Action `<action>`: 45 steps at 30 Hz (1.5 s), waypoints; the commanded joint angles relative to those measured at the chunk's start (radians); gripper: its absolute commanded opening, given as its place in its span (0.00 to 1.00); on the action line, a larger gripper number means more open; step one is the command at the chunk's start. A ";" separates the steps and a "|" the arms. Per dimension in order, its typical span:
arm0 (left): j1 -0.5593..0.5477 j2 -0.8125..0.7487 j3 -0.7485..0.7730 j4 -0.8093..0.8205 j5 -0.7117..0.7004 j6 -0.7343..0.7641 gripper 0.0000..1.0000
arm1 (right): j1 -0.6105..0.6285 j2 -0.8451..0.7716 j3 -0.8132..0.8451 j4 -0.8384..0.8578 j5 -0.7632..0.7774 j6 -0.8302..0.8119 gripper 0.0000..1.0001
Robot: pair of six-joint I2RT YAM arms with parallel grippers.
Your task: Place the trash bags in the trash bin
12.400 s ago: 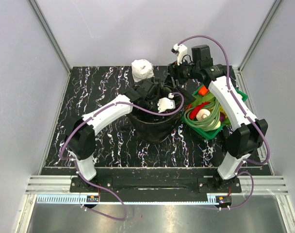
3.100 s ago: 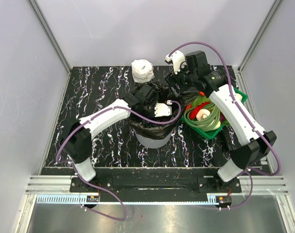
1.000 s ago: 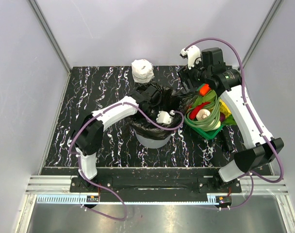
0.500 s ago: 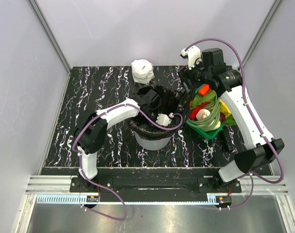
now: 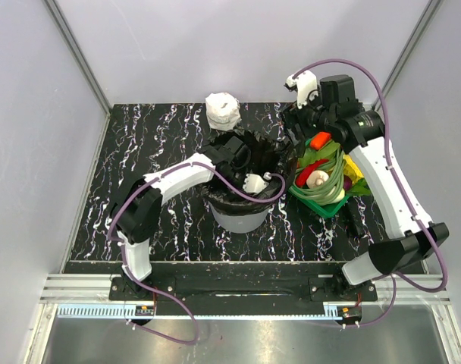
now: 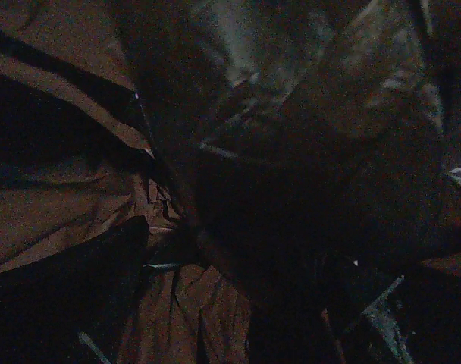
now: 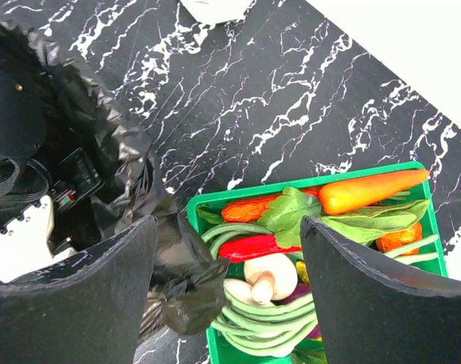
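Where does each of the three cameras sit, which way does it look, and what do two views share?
Top camera: above and behind the arms, looking down on the table; left arm and right arm both show.
Left wrist camera: inside the bin, facing the black bag and its creases; no fingers discernible.
Right wrist camera: over the far right, looking down past the open right gripper at the green basket.
Shared: top and right wrist views both show bag and basket.
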 commanded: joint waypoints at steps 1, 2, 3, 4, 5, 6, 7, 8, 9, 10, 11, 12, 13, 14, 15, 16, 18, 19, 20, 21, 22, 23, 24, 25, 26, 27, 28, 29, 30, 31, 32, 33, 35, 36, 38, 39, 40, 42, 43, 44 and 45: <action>0.001 -0.076 0.008 0.036 -0.012 -0.027 0.96 | -0.009 -0.064 0.061 -0.025 -0.068 0.020 0.81; 0.002 -0.080 0.006 0.039 -0.015 -0.031 0.98 | -0.009 -0.067 0.059 -0.031 -0.079 0.020 0.81; 0.004 -0.086 0.008 0.044 -0.016 -0.038 0.99 | -0.009 -0.075 0.053 -0.036 -0.092 0.020 0.81; 0.004 -0.093 0.008 0.049 -0.019 -0.045 0.99 | -0.009 -0.084 0.045 -0.036 -0.097 0.020 0.81; 0.004 -0.097 0.008 0.058 -0.016 -0.054 0.99 | -0.009 -0.093 0.042 -0.036 -0.097 0.020 0.81; 0.007 -0.105 0.008 0.062 -0.015 -0.064 0.99 | -0.009 -0.099 0.039 -0.035 -0.096 0.020 0.81; 0.010 -0.112 0.009 0.064 -0.008 -0.068 0.99 | -0.009 -0.104 0.036 -0.036 -0.090 0.017 0.81; 0.013 -0.122 0.011 0.070 -0.007 -0.076 0.99 | -0.009 -0.111 0.032 -0.038 -0.083 0.014 0.80; 0.014 -0.126 0.014 0.069 -0.005 -0.081 0.99 | -0.009 -0.116 0.024 -0.039 -0.079 0.008 0.81; 0.016 -0.140 0.016 0.072 -0.005 -0.085 0.99 | -0.009 -0.122 0.021 -0.044 -0.073 0.005 0.81; 0.020 -0.148 0.014 0.073 0.001 -0.091 0.99 | -0.009 -0.131 0.015 -0.048 -0.068 0.001 0.80; 0.021 -0.158 0.014 0.073 0.007 -0.099 0.99 | -0.009 -0.141 0.004 -0.051 -0.059 0.000 0.80; 0.025 -0.172 0.014 0.073 0.018 -0.101 0.99 | -0.009 -0.153 -0.008 -0.050 -0.050 0.000 0.80; 0.025 -0.191 0.014 0.072 0.024 -0.110 0.99 | -0.009 -0.162 -0.024 -0.051 -0.042 -0.002 0.79; 0.025 -0.203 0.013 0.072 0.033 -0.116 0.99 | -0.009 -0.170 -0.037 -0.047 -0.031 -0.003 0.78; 0.025 -0.215 0.013 0.070 0.041 -0.119 0.99 | -0.009 -0.177 -0.050 -0.045 -0.022 -0.003 0.77; 0.025 -0.243 0.008 0.069 0.059 -0.128 0.99 | -0.009 -0.184 -0.074 -0.029 -0.010 -0.003 0.75; 0.025 -0.255 0.003 0.070 0.067 -0.136 0.99 | -0.009 -0.185 -0.083 -0.016 -0.008 -0.003 0.74; 0.025 -0.267 0.000 0.073 0.071 -0.142 0.99 | -0.009 -0.179 -0.088 -0.013 -0.013 -0.002 0.72; 0.028 -0.281 -0.004 0.079 0.073 -0.150 0.99 | -0.007 -0.171 -0.090 -0.007 -0.016 0.000 0.70; 0.027 -0.290 -0.007 0.081 0.073 -0.153 0.99 | -0.009 -0.165 -0.094 -0.007 -0.023 0.000 0.68; 0.027 -0.300 -0.009 0.085 0.073 -0.156 0.99 | -0.009 -0.156 -0.096 -0.005 -0.030 0.003 0.66; 0.028 -0.306 -0.009 0.089 0.071 -0.160 0.99 | -0.009 -0.147 -0.103 0.002 -0.033 0.001 0.65; 0.028 -0.315 -0.014 0.090 0.071 -0.162 0.99 | -0.009 -0.138 -0.111 0.011 -0.034 0.003 0.63; 0.030 -0.323 -0.015 0.090 0.070 -0.165 0.99 | -0.009 -0.128 -0.119 0.019 -0.036 0.001 0.61; 0.031 -0.329 -0.015 0.092 0.068 -0.168 0.99 | -0.009 -0.115 -0.126 0.024 -0.036 0.001 0.59; 0.034 -0.336 -0.012 0.092 0.074 -0.171 0.99 | -0.009 -0.110 -0.134 0.030 -0.034 0.004 0.56; 0.039 -0.346 -0.011 0.092 0.082 -0.179 0.99 | -0.009 -0.102 -0.145 0.037 -0.037 0.003 0.54; 0.042 -0.353 -0.011 0.095 0.090 -0.188 0.99 | -0.010 -0.093 -0.154 0.045 -0.034 0.004 0.51; 0.047 -0.364 -0.011 0.098 0.099 -0.197 0.99 | -0.009 -0.087 -0.163 0.051 -0.037 0.003 0.48; 0.050 -0.373 -0.006 0.098 0.105 -0.206 0.99 | -0.009 -0.084 -0.174 0.060 -0.037 0.004 0.46; 0.050 -0.387 -0.003 0.099 0.111 -0.217 0.99 | -0.009 -0.081 -0.185 0.067 -0.039 0.006 0.43; 0.053 -0.413 0.000 0.099 0.128 -0.240 0.99 | -0.009 -0.076 -0.209 0.074 -0.037 0.004 0.38; 0.054 -0.431 0.000 0.105 0.133 -0.255 0.99 | -0.010 -0.075 -0.220 0.074 -0.040 0.004 0.36; 0.059 -0.461 -0.003 0.127 0.134 -0.294 0.99 | -0.009 -0.078 -0.249 0.087 -0.050 0.009 0.34; 0.059 -0.477 -0.006 0.141 0.134 -0.309 0.99 | -0.009 -0.081 -0.264 0.093 -0.057 0.012 0.34; 0.059 -0.493 -0.010 0.153 0.134 -0.324 0.99 | -0.009 -0.082 -0.277 0.099 -0.065 0.017 0.34; 0.060 -0.524 -0.026 0.176 0.136 -0.340 0.99 | -0.009 -0.084 -0.297 0.106 -0.091 0.024 0.34; 0.060 -0.536 -0.035 0.187 0.136 -0.344 0.99 | -0.009 -0.084 -0.301 0.108 -0.114 0.026 0.34; 0.060 -0.547 -0.046 0.199 0.127 -0.351 0.99 | -0.009 -0.084 -0.314 0.111 -0.132 0.027 0.34; 0.060 -0.557 -0.056 0.219 0.120 -0.363 0.99 | -0.009 -0.082 -0.321 0.113 -0.161 0.029 0.34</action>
